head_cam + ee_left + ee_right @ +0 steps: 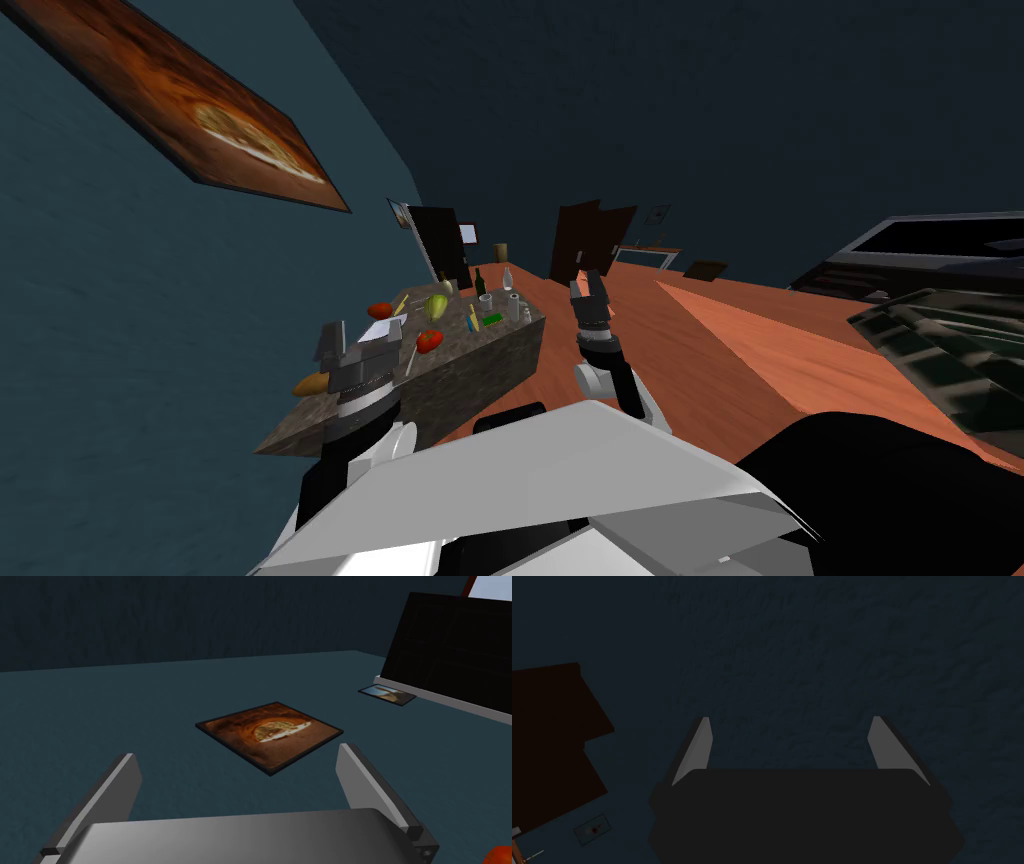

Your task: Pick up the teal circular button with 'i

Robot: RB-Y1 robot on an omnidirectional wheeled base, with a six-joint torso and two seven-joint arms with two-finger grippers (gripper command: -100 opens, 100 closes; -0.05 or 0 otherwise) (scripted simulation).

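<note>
Both pincers are released: the left gripper has its fingers spread wide with nothing between them, and so does the right gripper. The teal button I honestly can't pick out; the bits on the table are too small to tell. The left gripper hangs over the near end of that stone-look table, the right one is off past its side, above the reddish floor. Just beside the left gripper's dark box: one bread loaf and one white sheet. Beyond its fingertips: one red tomato, a second tomato and one green fruit. Farther out, between the two grippers, are two bottles, a dark bottle and a clear bottle, plus two pale cups. What's in the cups, can't tell.
</note>
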